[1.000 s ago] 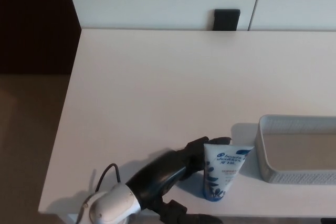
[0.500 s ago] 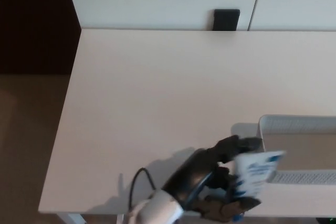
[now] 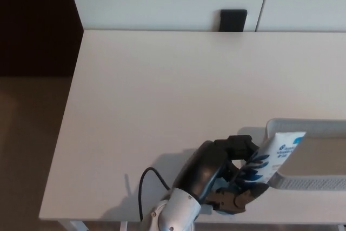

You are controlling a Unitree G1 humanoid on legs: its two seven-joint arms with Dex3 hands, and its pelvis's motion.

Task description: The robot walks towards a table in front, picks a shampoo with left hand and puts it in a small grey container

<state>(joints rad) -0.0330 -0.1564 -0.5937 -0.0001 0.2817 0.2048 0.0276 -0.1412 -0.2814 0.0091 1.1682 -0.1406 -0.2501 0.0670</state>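
Left hand (image 3: 231, 176): black, thick fingers clamped on shampoo (image 3: 274, 154). Shampoo: soft white tube, blue print, flat crimped end up, tilted over left rim of container (image 3: 312, 182). Container: grey rectangular tray, perforated walls. Table (image 3: 162, 96): smooth, white, matte.

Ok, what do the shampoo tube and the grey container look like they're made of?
The shampoo tube looks like soft plastic, smooth white with blue print; its flat, wide end suggests a squeezable tube. The grey container looks matte, probably fine metal mesh or perforated plastic: its wall shows a dotted texture, too small to settle which.
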